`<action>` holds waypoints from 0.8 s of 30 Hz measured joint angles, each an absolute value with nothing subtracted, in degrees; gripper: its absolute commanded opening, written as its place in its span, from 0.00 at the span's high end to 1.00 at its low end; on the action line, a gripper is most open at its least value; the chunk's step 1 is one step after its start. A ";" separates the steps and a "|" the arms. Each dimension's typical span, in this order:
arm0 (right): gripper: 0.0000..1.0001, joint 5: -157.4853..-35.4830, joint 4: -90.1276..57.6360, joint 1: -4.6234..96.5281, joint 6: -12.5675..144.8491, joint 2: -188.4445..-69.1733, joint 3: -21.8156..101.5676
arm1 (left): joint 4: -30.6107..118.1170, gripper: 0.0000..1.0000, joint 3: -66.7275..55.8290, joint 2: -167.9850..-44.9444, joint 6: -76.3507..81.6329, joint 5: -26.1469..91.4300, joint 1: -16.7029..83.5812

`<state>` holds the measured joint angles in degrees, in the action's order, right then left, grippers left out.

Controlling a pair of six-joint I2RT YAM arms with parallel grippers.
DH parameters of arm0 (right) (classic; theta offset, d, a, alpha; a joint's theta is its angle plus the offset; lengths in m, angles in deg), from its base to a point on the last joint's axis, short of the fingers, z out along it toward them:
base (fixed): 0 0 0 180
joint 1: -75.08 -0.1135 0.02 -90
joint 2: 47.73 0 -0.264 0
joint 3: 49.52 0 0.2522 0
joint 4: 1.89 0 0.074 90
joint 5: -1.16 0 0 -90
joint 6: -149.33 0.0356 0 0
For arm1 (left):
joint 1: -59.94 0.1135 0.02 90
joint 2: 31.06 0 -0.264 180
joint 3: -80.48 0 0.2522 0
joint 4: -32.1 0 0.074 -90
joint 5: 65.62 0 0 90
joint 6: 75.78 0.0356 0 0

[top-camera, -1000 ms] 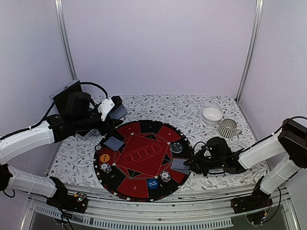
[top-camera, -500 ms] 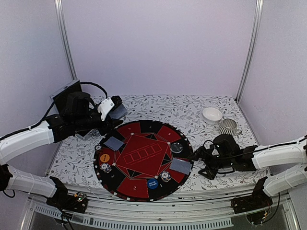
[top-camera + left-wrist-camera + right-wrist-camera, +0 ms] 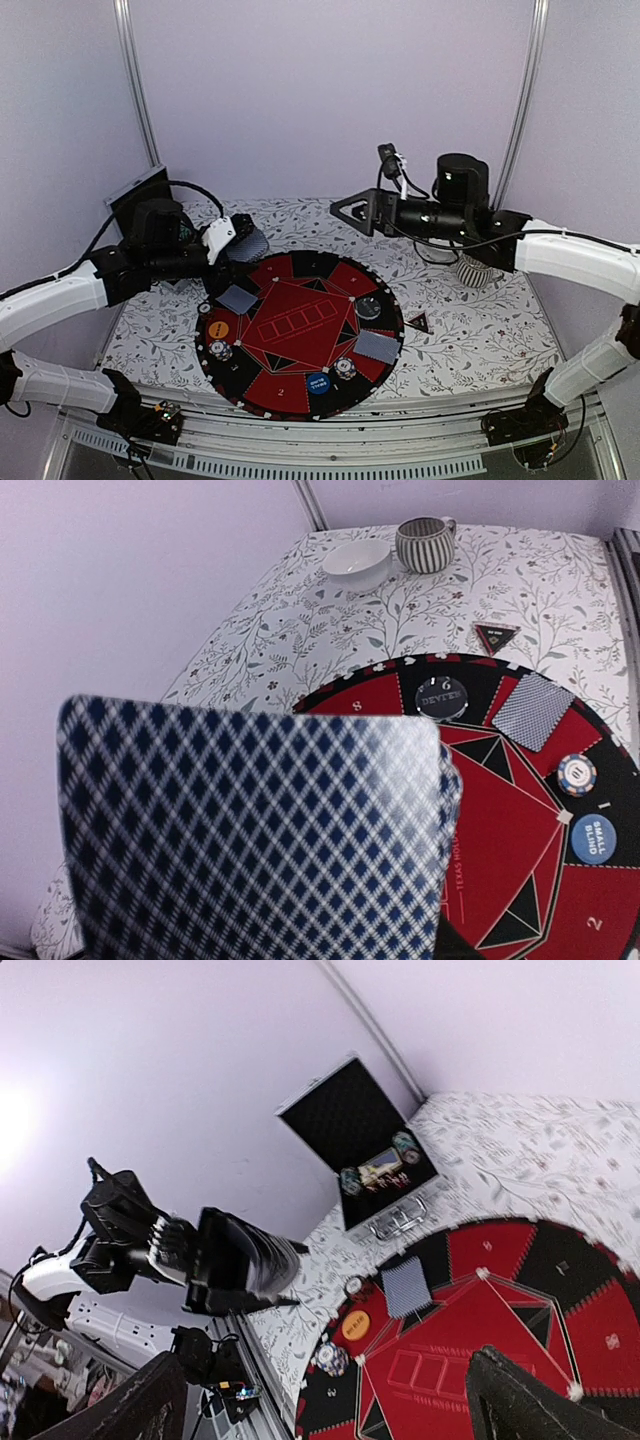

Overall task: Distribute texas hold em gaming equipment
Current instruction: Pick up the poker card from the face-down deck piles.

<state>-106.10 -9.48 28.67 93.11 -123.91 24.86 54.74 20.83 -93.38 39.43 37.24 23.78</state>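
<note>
Overhead, right gripper (image 3: 351,214) wide, empty, left gripper (image 3: 237,240) clamping card deck (image 3: 250,830), right wrist shows cased chips (image 3: 404,1147).

High rear camera and wrist cameras share the round mat (image 3: 300,350)

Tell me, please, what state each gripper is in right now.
Left gripper: closed on a stack of playing cards.
Right gripper: open, holding nothing.

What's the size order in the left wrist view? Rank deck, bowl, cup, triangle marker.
Largest: deck, though nearness to the camera inflates it.
Next: bowl and cup look alike, so unranked.
Smallest: triangle marker.
</note>
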 measured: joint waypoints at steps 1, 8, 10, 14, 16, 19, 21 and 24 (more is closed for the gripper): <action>0.01 -109.27 -9.13 28.67 90.92 -127.80 28.88 | 54.72 0.56 20.92 -93.34 39.83 37.75 23.58; 0.01 -123.87 -10.33 28.62 85.61 -149.40 46.96 | 54.76 0.56 21.84 -93.34 41.66 40.37 22.46; 0.01 -126.30 -10.85 28.43 85.48 -153.05 49.25 | 54.76 0.56 21.90 -93.34 41.92 40.50 22.31; 0.01 -131.28 -12.03 27.64 85.19 -158.75 54.50 | 54.74 0.56 21.90 -93.71 42.10 40.43 22.22; 0.01 -133.05 -12.05 26.83 85.15 -161.13 57.12 | 54.74 0.56 21.90 -94.21 42.08 40.28 22.20; 0.01 -134.45 -12.03 25.89 85.15 -162.84 58.30 | 54.76 0.56 21.90 -94.74 42.10 40.02 22.20; 0.01 -134.67 -12.05 25.54 85.19 -163.78 58.61 | 54.76 0.56 21.90 -94.85 42.08 39.93 22.18; 0.00 -134.58 -12.32 25.19 85.24 -165.11 59.29 | 54.74 0.56 21.90 -94.87 42.08 39.89 22.18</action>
